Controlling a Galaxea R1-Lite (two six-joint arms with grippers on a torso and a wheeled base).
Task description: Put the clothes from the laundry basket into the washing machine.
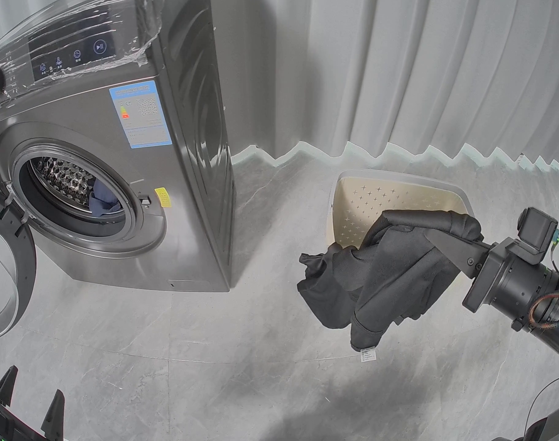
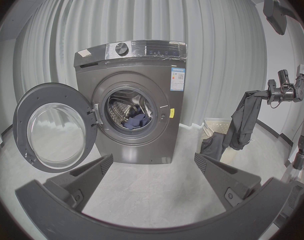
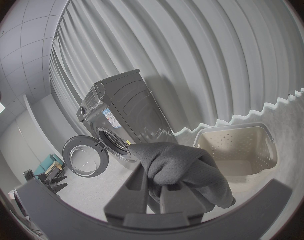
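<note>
A dark grey garment (image 1: 377,271) hangs in the air above the floor, in front of the cream laundry basket (image 1: 359,200). My right gripper (image 1: 454,243) is shut on its upper part, seen close in the right wrist view as grey cloth (image 3: 178,165) pinched between the fingers (image 3: 132,190). The washing machine (image 1: 138,154) stands at the left with its round door (image 1: 3,264) swung open. A blue garment (image 1: 103,202) lies inside the drum. My left gripper (image 1: 28,399) is low at the near left, open and holding nothing, facing the drum opening (image 2: 130,109).
White curtains (image 1: 384,56) hang behind the machine and basket. The basket interior (image 3: 242,157) looks bare. Grey floor (image 1: 187,320) lies open between the machine and the hanging garment. A chair and some items (image 3: 50,172) stand far off beyond the machine door.
</note>
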